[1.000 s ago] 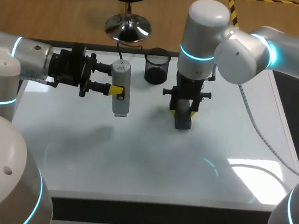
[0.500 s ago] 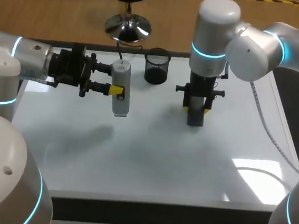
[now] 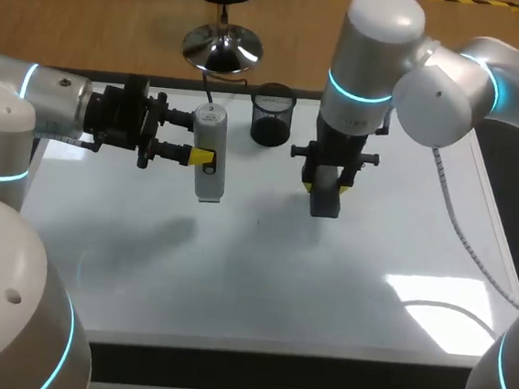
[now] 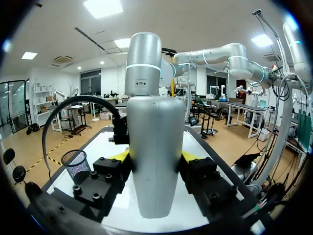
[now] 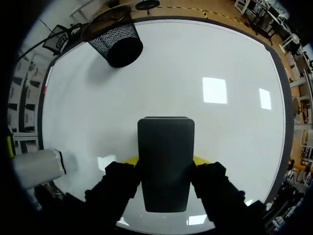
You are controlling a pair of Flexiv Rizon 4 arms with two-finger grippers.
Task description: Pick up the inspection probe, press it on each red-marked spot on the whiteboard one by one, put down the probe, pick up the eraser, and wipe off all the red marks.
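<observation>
Black eraser (image 3: 325, 204) sits clamped in my right end effector (image 3: 325, 188) over the middle of the whiteboard (image 3: 233, 275). My left end effector (image 3: 205, 157) grips the probe (image 3: 209, 179) nearby, above the board's left side. A wipe swung leftward could knock them together. I can't make out any red marks, nor whether the eraser touches the board.

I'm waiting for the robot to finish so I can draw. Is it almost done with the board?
Nearly, it seems. Done: no red marks show on the whiteboard in the head view, so the pressing and most of the wiping look finished. In hand: the right gripper is shut on the eraser over the board's middle. Left: the left gripper holds the probe, which is not yet put down.
</observation>
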